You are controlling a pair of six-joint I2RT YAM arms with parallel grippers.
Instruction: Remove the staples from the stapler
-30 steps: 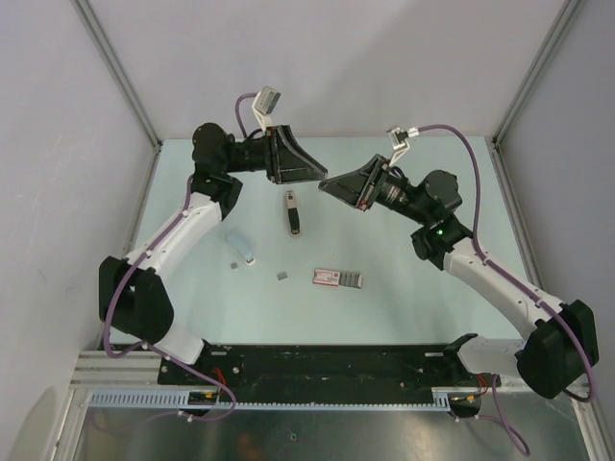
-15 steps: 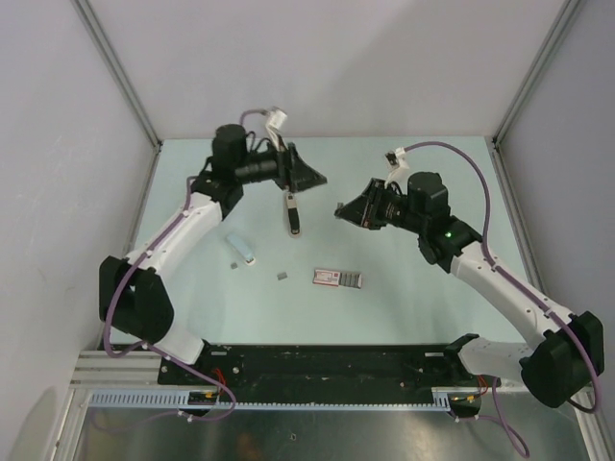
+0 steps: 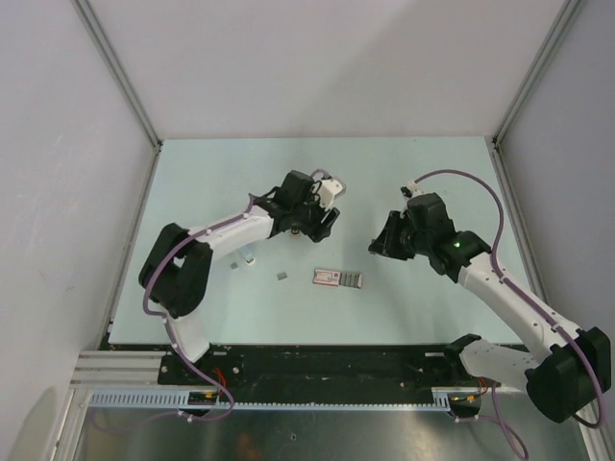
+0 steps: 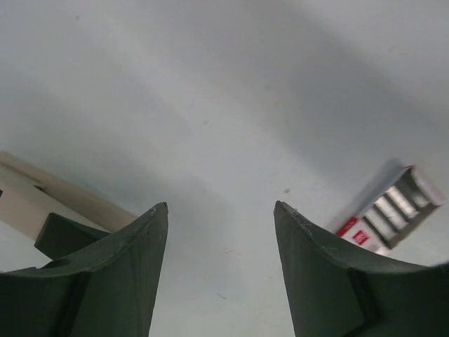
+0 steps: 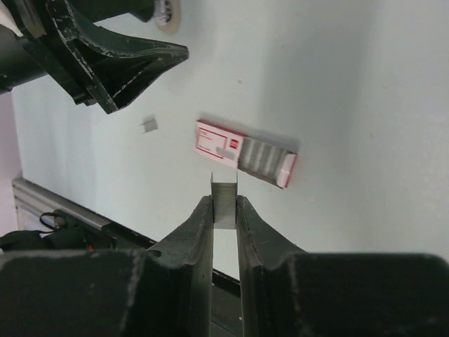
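Grey metal staple strip [image 5: 224, 191] stands upright, clamped between the fingers of the right end effector [image 5: 224, 203], held above the pale green bench [image 5: 365, 91]. On the bench beyond the tips lies a red-and-white staple box [image 5: 245, 154], tray slid partly out. A loose grey bit [image 5: 148, 126] lies near it. Left end effector [image 4: 221, 205]: jaws apart, bare bench showing between them, box just past one finger.

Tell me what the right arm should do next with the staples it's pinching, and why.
Probably lower the right gripper toward the table and set the staples down beside the staple box. The strip is pinched in its grip, held above the table, and a loose bit lies near that box.
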